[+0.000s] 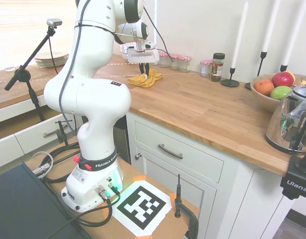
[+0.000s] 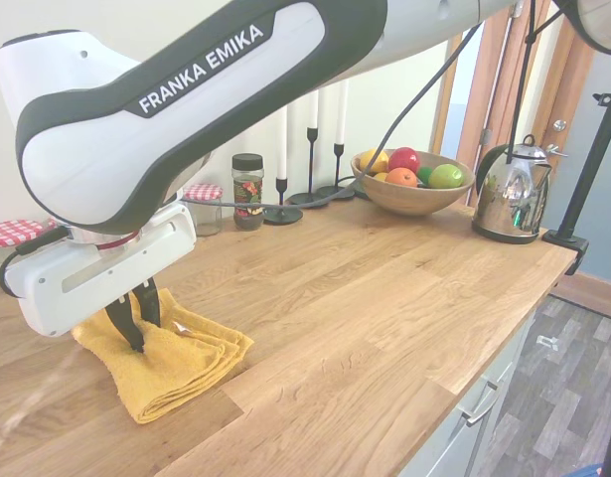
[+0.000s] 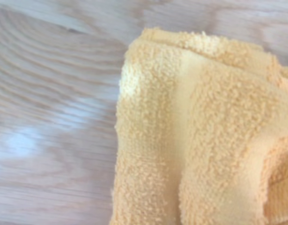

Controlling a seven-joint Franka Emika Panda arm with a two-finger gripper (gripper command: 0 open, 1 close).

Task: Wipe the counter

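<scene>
A folded yellow towel [image 2: 186, 363] lies on the wooden counter [image 2: 384, 298] near its back left part, also seen as the towel [image 1: 145, 79] on the counter [image 1: 202, 107] behind the arm. My gripper [image 2: 138, 333] points straight down into the towel, with its dark fingers [image 2: 126, 326] close together and pinching the cloth. The gripper [image 1: 144, 72] sits just over the towel in the first exterior view. The wrist view is filled by the towel [image 3: 190, 140], bunched on one side, over the wood grain of the counter [image 3: 55, 117].
Along the back wall stand red-lidded jars [image 1: 181, 61], a spice jar [image 2: 247, 191] and tall candlesticks [image 2: 282, 164]. A fruit bowl [image 2: 412, 182] and a steel kettle [image 2: 512, 191] occupy the far end. Stacked plates [image 1: 51, 59] sit on the other counter.
</scene>
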